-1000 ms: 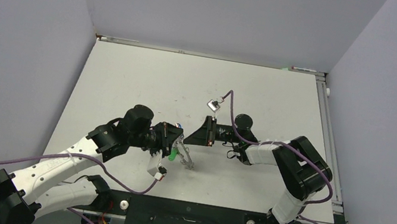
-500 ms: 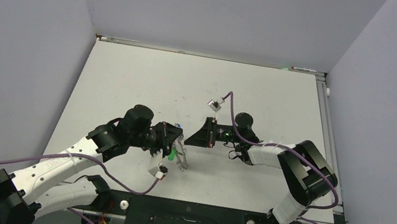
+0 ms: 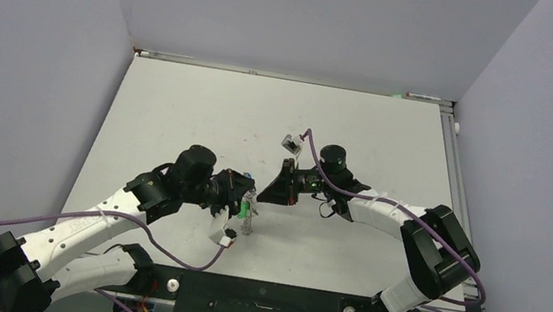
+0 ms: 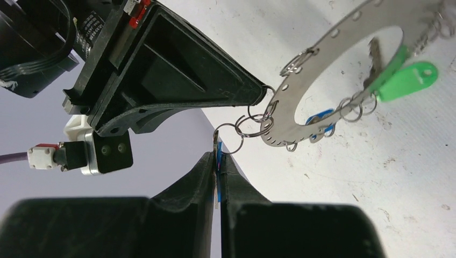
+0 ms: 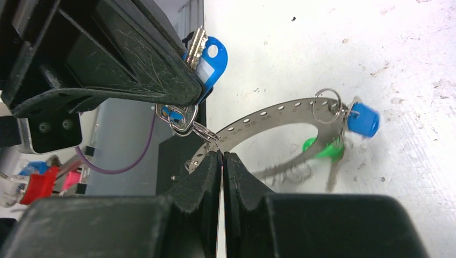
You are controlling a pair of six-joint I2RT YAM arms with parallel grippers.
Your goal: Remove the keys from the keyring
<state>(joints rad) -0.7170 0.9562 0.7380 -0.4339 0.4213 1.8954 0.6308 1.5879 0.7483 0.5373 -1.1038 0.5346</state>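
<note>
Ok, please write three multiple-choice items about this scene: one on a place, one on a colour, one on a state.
1. Where is the keyring? A. between the two grippers; B. in a box; C. on a shelf.
2. What colour is the key head that the left gripper pinches? A. green; B. red; C. blue.
3. How is the right gripper? A. wide open; B. shut on the keyring; C. out of view.
Answers:
1 A: it sits between their fingertips.
2 C: the right wrist view shows the blue head in those fingers.
3 B: its fingers meet at the ring's rim.
</note>
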